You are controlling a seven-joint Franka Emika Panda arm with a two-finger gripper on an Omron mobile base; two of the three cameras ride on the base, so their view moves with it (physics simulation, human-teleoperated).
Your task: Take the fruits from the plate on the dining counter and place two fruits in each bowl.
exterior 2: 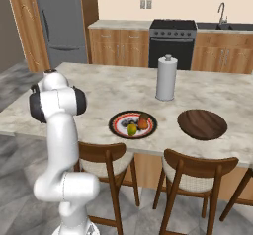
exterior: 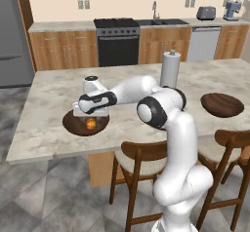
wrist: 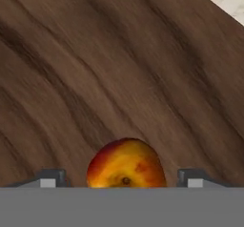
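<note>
The pincer [wrist: 122, 179] hangs over the left bowl [exterior: 73, 125], jaws spread clear of the red-orange fruit [wrist: 126, 163] lying near the bowl's middle, a small, smooth, roll-prone piece probably best pinched lightly across its widest part.

Plate and one bowl on the tabletop, seen from the right base view

The plate [exterior 2: 116, 126] sat near the tabletop's [exterior 2: 108, 88] front edge, carrying a yellow-green fruit [exterior 2: 131, 129], an orange-red fruit [exterior 2: 142, 124] touching it, and a brown fruit [exterior 2: 144, 116] just behind. A dark wooden bowl [exterior 2: 202, 124] lay to the right of the plate, apart from it, also near the front edge. A paper towel roll [exterior 2: 166, 78] stood upright behind and between them, toward the middle. The white arm [exterior 2: 58, 130] rose at the left. Wooden chairs [exterior 2: 190, 177] stood along the front edge.
</note>
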